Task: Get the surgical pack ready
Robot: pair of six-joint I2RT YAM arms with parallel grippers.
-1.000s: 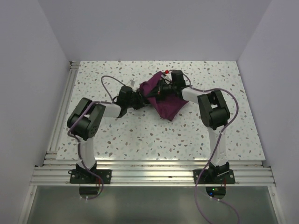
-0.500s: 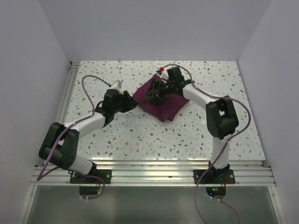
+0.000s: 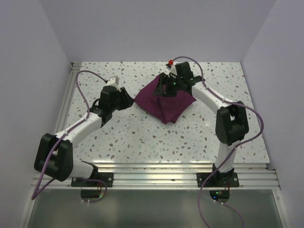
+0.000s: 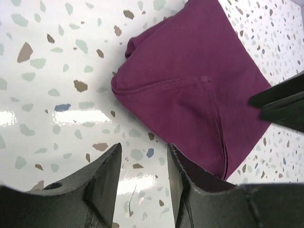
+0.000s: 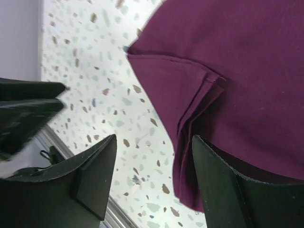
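The left end effector (image 4: pixel 144 159) hangs over bare surface (image 3: pixel 142 137) just beside the surgical pack (image 3: pixel 166 104), jaws apart and empty. The pack lies folded flat past mid-surface. Farther on, the right end effector (image 5: pixel 152 154) hovers over its layered hem, jaws wide and empty, likely about to open the fold out.

The surgical pack (image 3: pixel 167 105) lies on the surface (image 3: pixel 142 137) between the two sets of jaws. The left jaws stand to its left, clear of it, over bare surface, with the pack (image 4: pixel 190 95) just ahead of their tips. The right jaws hang over the pack's far edge. There a fold of the pack (image 5: pixel 247 71) lies below and ahead of them.
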